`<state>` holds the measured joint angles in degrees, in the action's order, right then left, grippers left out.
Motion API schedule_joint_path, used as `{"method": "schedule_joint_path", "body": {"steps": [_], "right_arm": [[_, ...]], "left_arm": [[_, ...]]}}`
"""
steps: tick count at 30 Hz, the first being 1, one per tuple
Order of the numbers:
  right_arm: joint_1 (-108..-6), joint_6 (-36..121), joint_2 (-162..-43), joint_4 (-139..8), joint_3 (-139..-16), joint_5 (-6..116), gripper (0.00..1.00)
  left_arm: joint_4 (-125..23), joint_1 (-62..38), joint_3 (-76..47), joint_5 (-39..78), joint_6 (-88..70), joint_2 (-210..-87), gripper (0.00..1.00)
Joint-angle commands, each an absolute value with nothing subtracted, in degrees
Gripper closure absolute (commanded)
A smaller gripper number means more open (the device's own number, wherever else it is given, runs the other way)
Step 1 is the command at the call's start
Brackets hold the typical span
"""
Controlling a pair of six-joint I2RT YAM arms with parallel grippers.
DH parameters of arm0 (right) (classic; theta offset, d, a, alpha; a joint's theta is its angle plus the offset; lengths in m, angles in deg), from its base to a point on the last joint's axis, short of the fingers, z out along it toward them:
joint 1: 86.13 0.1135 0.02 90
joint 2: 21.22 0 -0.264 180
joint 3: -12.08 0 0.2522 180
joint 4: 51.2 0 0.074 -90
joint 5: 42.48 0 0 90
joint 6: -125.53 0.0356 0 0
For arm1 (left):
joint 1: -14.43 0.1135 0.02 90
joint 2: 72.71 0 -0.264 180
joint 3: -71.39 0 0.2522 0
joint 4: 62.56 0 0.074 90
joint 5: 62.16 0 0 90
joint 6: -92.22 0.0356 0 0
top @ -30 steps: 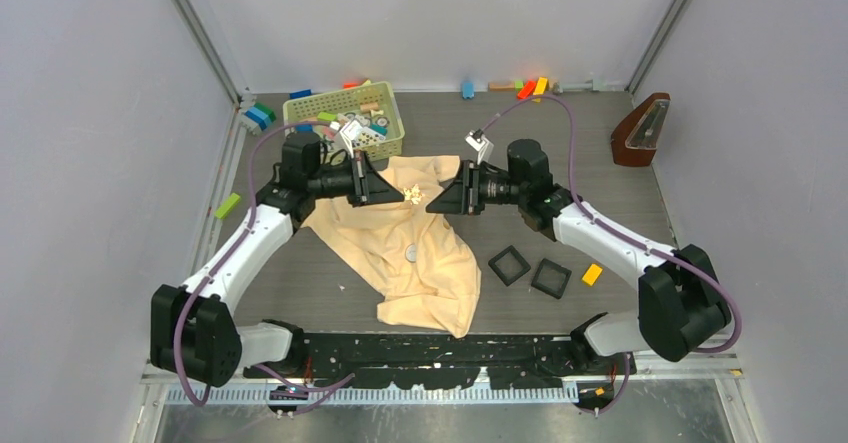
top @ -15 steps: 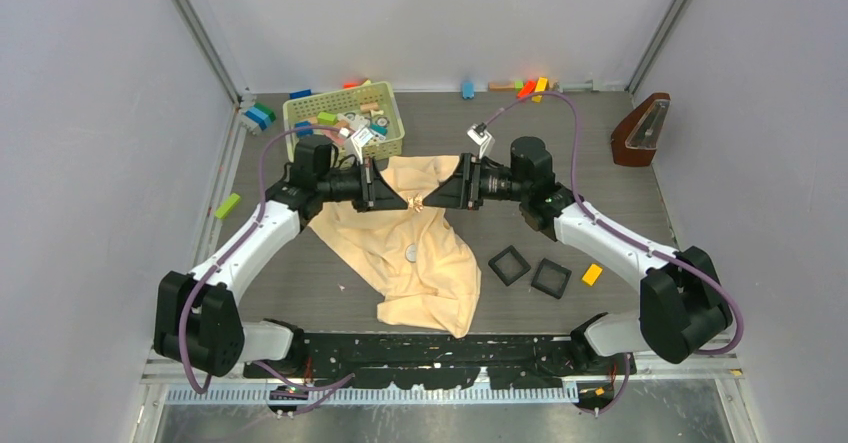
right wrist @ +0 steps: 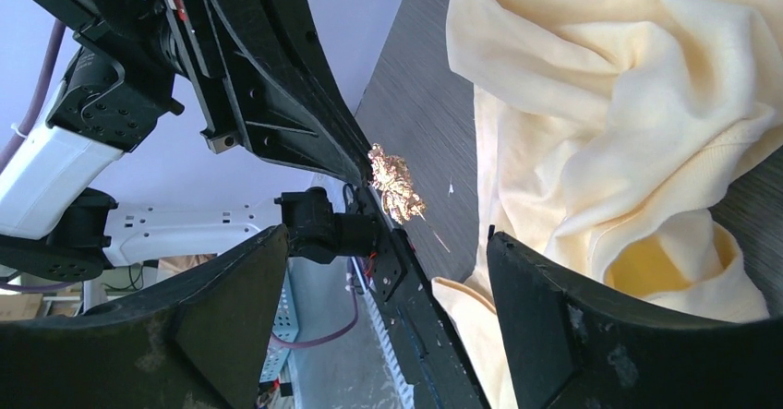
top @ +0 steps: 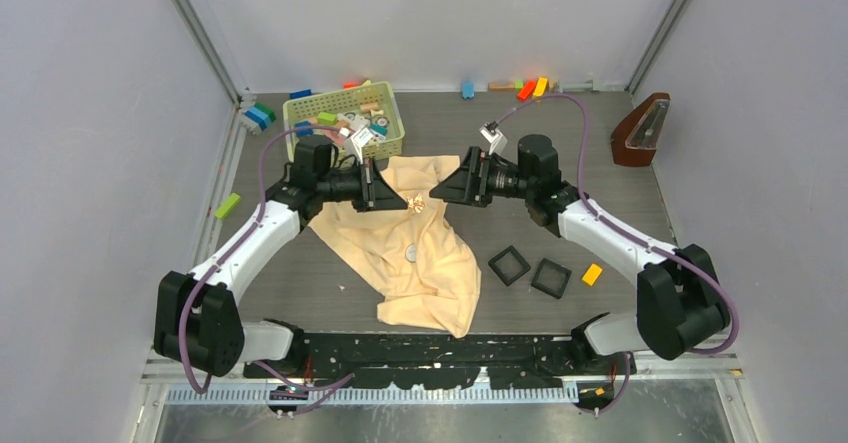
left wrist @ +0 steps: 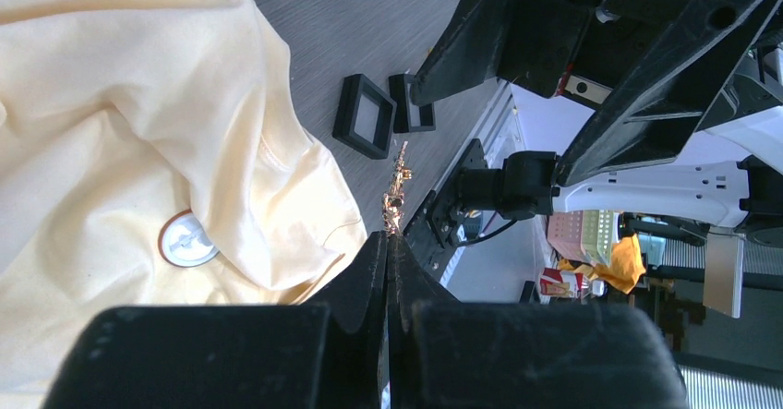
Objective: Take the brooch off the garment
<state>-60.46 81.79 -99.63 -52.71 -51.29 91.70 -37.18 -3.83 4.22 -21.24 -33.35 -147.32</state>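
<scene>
Top external: the right pincer has been drawn back toward 3 o'clock and spread wide, with nothing held. The brooch is left clamped in the shut left pincer above the cream garment. Detachment is judged likely done.

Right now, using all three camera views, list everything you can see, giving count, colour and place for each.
garment: one, cream, crumpled mid-table
brooch: one, gold-glinting, over the garment
disc: one, grey, on garment
square trays: two, black, right of garment
basket: one, pale green, far left, holding small pieces
metronome: one, brown, far right
orange block: one, beside trays
green block: one, left edge
loose blocks: several, mixed colours, far edge
left pincer: black, shut on brooch
right pincer: black, open, facing brooch
</scene>
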Motion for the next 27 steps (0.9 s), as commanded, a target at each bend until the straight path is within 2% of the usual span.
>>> {"method": "schedule_joint_path", "body": {"steps": [1,27], "right_arm": [[-60.0,84.3,-101.4,-48.4,-51.6,94.0,0.17],[-57.3,94.0,-104.5,-37.7,-52.6,99.2,0.32]], "left_arm": [[-38.1,-4.1,3.5,-23.0,-33.4,-146.8,1.00],[-38.7,-4.4,3.7,-22.4,-33.3,-148.3,1.00]]}}
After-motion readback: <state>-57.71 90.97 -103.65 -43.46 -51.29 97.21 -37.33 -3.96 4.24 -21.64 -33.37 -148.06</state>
